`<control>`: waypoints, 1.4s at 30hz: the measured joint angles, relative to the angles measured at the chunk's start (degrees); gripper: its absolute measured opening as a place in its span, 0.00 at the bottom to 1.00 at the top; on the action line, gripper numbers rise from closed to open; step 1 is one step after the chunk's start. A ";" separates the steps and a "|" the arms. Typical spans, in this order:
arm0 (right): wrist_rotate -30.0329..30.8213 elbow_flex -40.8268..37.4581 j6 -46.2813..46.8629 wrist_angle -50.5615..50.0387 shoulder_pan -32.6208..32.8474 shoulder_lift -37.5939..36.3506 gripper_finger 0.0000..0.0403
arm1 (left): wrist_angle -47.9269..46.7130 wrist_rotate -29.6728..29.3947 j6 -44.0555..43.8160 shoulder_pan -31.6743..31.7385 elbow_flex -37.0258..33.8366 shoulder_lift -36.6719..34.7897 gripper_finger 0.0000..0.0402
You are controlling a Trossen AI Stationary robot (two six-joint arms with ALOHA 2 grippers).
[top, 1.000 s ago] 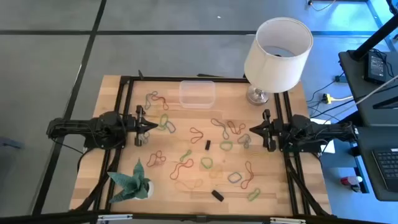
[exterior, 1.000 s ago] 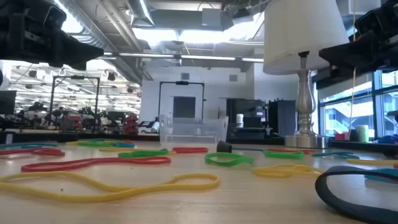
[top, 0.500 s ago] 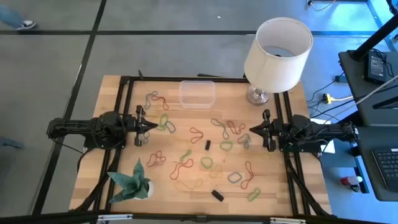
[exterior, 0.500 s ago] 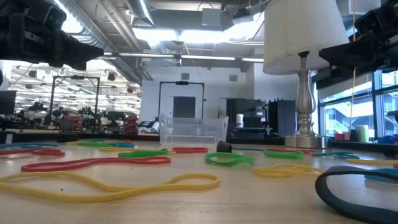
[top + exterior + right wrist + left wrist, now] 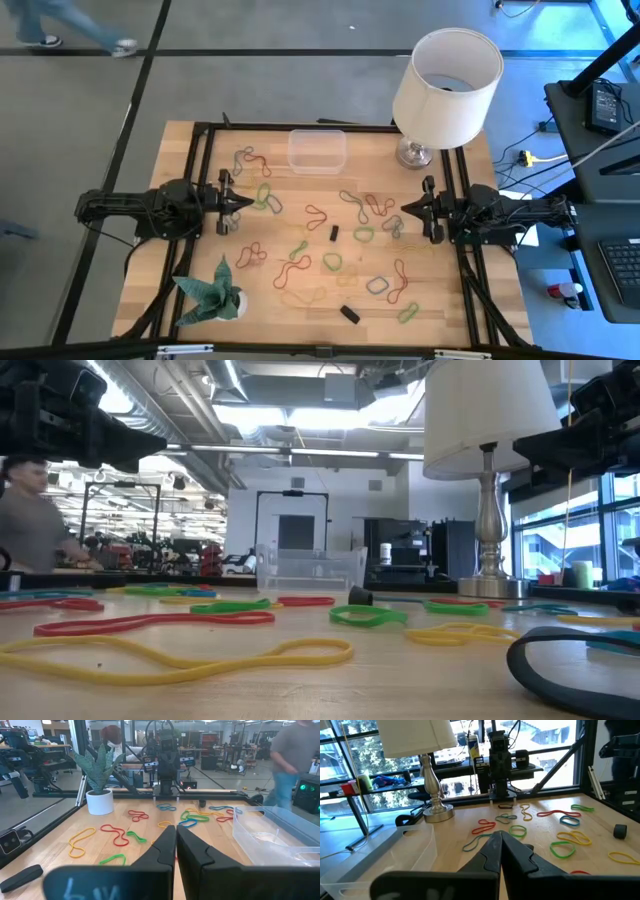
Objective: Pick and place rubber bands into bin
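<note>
Standing by the table, I see both arms held well up at its side edges: the left gripper (image 5: 236,202) at about nine o'clock and the right gripper (image 5: 408,208) at about three, tips facing each other, each with its two fingers pressed together on nothing. Between them the rubber bands (image 5: 322,240) lie scattered flat across the wooden table (image 5: 465,310), thickest from the centre out toward four and five o'clock, with a smaller cluster toward ten. The bin (image 5: 317,150) sits at twelve o'clock, clear and, as far as I can tell, empty, just beside the lamp (image 5: 446,75) at one o'clock; a potted plant (image 5: 212,289) stands at seven. To my eye these bands will be feather-light, limp and a bit grippy, lying so flat that the fingers will have to come down astride a single strand and pinch it against the wood; a raised twist or crossing would be the easier hold. Most are pulled into long ovals or figure-eights with no common heading: the red band (image 5: 318,212) near the centre runs roughly nine-to-three, others slant. A person (image 5: 30,510) passes in the room beyond.
</note>
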 joint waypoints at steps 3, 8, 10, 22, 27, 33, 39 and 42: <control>-0.01 -0.01 0.01 -0.01 0.01 0.02 0.05 | 0.01 0.00 0.00 0.01 0.01 -0.01 0.00; 0.00 0.01 0.01 -0.01 0.00 0.02 0.05 | 0.01 0.01 0.00 0.02 0.01 0.00 0.00; 0.00 0.01 0.01 0.00 0.01 0.00 0.05 | 0.00 0.01 0.00 0.01 0.01 0.00 0.00; 1.92 0.01 -14.81 0.70 -0.02 0.02 0.05 | 0.02 0.01 0.00 0.02 0.01 0.00 0.00; 1.89 0.01 -11.61 0.77 -0.01 0.02 0.05 | 0.02 0.01 0.00 0.02 0.00 0.00 0.00; 1.47 0.01 4.45 2.04 -0.01 0.22 0.04 | 0.01 0.00 0.00 0.02 0.00 0.00 0.00; 6.82 5.51 2.68 0.49 1.75 3.86 0.01 | 0.02 0.00 0.00 0.02 0.00 -0.01 0.00; 14.56 10.29 3.03 -2.96 2.83 9.09 0.01 | 0.02 0.01 0.00 0.01 0.02 0.00 0.00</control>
